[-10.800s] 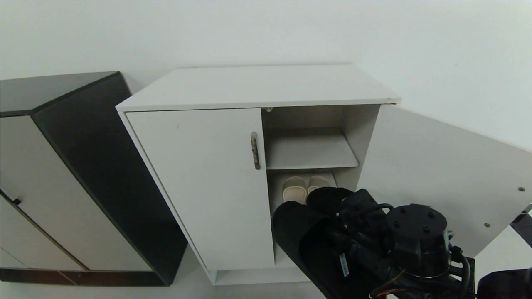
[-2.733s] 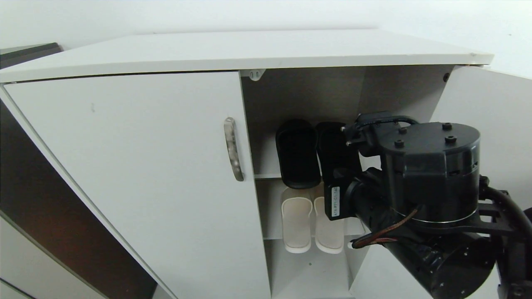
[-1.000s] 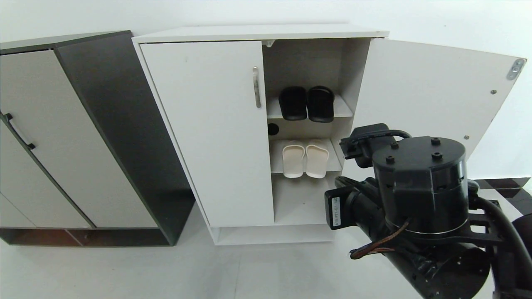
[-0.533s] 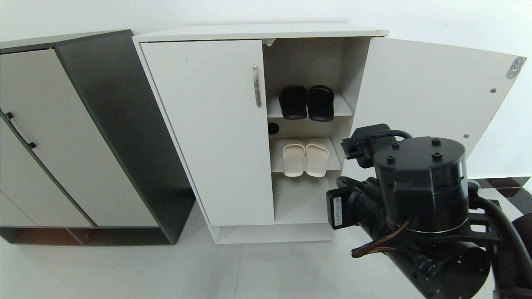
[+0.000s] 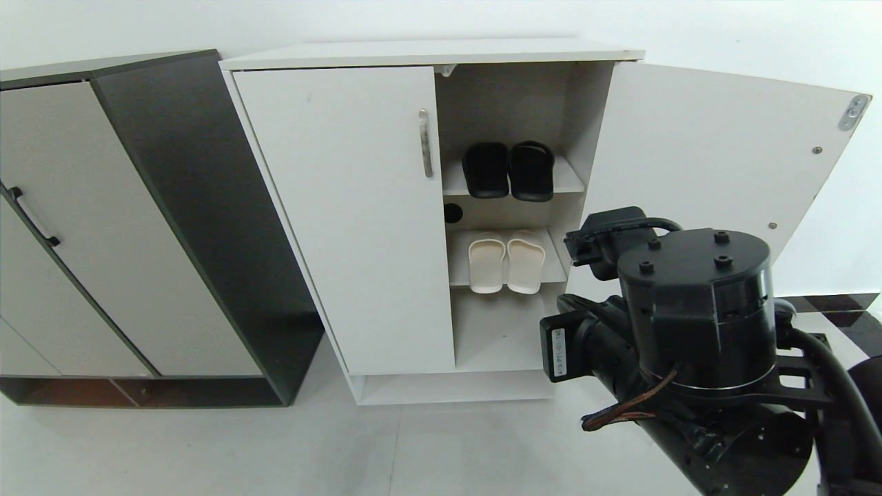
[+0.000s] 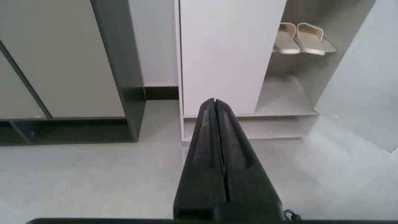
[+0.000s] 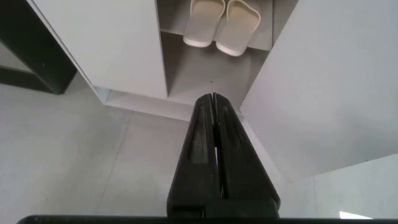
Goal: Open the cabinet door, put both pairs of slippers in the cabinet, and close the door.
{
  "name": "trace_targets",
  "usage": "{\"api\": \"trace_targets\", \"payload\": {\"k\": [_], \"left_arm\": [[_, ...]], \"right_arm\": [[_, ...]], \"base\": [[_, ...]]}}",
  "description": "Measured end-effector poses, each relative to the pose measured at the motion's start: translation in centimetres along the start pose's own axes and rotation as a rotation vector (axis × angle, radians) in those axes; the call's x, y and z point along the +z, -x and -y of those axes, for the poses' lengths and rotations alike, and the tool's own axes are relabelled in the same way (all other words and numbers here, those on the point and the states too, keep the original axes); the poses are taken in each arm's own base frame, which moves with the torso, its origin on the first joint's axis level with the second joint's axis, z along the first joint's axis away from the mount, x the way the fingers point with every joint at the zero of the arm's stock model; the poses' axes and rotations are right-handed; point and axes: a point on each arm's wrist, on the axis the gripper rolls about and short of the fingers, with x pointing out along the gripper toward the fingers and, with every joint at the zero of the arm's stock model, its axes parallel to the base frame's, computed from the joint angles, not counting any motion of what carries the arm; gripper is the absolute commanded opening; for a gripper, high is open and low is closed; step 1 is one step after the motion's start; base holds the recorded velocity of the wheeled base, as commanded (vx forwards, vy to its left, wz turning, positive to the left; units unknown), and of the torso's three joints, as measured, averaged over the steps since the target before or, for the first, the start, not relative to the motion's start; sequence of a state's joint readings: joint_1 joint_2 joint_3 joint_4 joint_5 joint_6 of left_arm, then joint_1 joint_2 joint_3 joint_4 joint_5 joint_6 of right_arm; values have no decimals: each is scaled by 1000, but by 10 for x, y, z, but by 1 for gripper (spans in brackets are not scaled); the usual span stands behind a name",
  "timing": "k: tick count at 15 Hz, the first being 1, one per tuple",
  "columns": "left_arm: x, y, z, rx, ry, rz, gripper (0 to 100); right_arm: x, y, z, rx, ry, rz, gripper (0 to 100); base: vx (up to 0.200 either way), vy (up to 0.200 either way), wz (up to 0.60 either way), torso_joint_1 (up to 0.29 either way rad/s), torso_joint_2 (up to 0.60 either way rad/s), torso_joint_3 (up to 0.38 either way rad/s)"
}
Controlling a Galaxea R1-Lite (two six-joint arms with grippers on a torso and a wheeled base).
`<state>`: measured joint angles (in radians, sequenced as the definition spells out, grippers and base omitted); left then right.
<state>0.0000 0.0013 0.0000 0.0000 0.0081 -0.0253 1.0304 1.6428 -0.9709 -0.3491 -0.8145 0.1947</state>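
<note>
The white 2-door wooden cabinet [image 5: 427,54] stands upright on the floor. Its right door [image 5: 703,151] is swung wide open toward 3 o'clock, and its left door [image 5: 344,220], with a metal bar handle [image 5: 425,143], is shut. The pair of black rubber slippers [image 5: 508,171] lies side by side on the upper shelf [image 5: 568,184]. The pair of cream rubber slippers [image 5: 506,264] sits at their 6 o'clock on the middle shelf [image 5: 458,272].

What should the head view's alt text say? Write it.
A white cabinet stands with its right door open: black slippers on the upper shelf, cream slippers on the shelf below. A dark cabinet stands beside it.
</note>
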Motion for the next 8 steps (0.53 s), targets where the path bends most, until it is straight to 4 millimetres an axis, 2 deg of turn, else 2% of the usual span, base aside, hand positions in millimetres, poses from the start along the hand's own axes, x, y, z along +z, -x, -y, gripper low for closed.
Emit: {"api": "trace_targets", "payload": {"k": [3,6,8], "left_arm": [[0,0,0,0,0,-1,0],[0,0,0,-1,0,-3,0],[0,0,0,0,0,1,0]], "right_arm": [[-2,0,0,-1,6,-6,0],[-3,0,0,0,9,-8,0],[-4,-1,0,-5,9,-9,0]], "base": [[0,0,0,2,-48,-56],[0,0,0,12,-214,-320],[0,0,0,58,-530,-368]]}}
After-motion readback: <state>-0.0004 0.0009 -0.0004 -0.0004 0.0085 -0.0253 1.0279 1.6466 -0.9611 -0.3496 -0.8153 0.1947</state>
